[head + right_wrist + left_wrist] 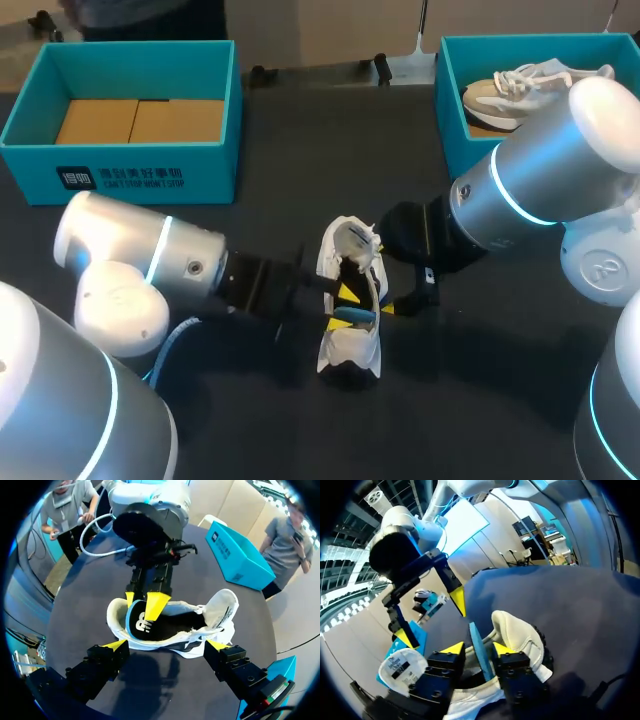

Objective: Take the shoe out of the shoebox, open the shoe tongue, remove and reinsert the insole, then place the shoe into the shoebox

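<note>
A white shoe (350,340) lies in the middle of the dark table, opening up. Its blue-edged insole (352,318) sticks up out of the heel end. My left gripper (342,308) reaches in from the left, and its fingers straddle the insole (479,650) with a small gap, so it is open. In the right wrist view, one left fingertip (155,605) lies over the black insole (160,627) and the other stands behind the heel. My right gripper (165,645) is wide open beside the shoe (222,605), both fingers along its right side, touching nothing.
A teal shoebox (130,175) holding brown cardboard stands at the back left. A second teal box (450,120) at the back right holds another pale shoe (510,90). Both arms crowd the table's middle.
</note>
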`<state>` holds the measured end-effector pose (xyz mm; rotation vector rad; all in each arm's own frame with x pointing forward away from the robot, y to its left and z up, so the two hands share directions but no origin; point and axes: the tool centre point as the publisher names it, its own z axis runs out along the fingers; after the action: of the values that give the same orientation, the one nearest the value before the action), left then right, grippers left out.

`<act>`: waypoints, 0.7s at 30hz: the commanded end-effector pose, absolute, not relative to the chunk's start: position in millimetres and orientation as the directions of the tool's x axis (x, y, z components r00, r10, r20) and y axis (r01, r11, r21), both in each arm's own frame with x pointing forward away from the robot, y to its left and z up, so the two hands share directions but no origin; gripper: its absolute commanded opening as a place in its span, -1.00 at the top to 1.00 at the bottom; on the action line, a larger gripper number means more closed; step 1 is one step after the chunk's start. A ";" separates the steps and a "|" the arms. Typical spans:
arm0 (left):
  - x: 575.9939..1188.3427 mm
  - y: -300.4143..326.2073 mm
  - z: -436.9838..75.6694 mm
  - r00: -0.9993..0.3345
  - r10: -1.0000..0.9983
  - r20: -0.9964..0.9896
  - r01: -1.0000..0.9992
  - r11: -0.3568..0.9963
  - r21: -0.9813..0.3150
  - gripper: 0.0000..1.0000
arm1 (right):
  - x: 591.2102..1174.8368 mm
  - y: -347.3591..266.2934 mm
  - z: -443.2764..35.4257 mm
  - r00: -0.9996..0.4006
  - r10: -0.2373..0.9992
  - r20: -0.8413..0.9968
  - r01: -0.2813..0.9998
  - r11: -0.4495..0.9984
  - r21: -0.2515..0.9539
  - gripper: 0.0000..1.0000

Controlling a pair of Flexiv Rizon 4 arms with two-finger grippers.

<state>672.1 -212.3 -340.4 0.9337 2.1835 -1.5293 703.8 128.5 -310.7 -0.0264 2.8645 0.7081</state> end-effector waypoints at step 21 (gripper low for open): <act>669.6 -181.9 -282.9 -0.662 0.434 -0.611 0.726 0.170 -0.666 -0.03 | 703.1 129.4 -311.7 -0.981 0.030 -0.190 -0.062 0.886 0.460 -1.00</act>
<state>666.2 -189.2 -295.8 1.0610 2.1390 -1.5023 703.8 128.5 -310.7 -0.0264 2.8645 0.7081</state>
